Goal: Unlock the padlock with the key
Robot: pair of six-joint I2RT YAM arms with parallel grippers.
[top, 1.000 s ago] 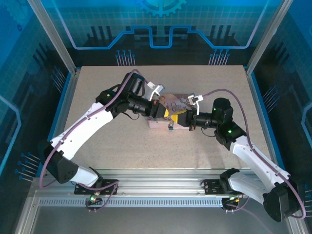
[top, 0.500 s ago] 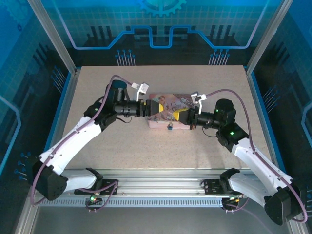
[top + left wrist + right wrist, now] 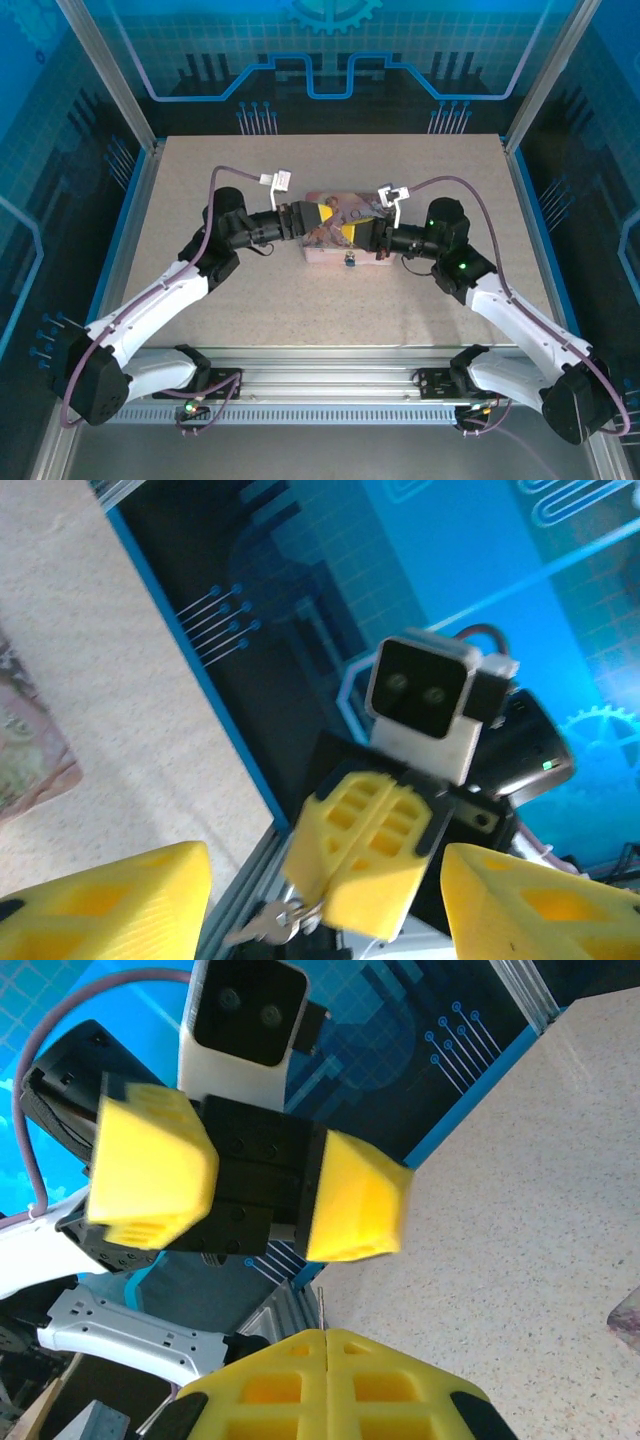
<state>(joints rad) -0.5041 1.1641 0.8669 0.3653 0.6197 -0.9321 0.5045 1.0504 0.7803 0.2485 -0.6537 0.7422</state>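
Here, key at closed right jaws' tip, facing parted left jaws

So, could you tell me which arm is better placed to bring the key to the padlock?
Right, probably. The right gripper is shut with the key hanging from its tips, while the left gripper is open and empty. The padlock sits at the near edge of the tin, near both.

Pink illustrated tin box sits near the middle of a speckled beige tabletop, its long side roughly parallel to the near edge. An aluminium rail runs along that near edge. Blue circuit-patterned panels enclose the far edge and both sides.
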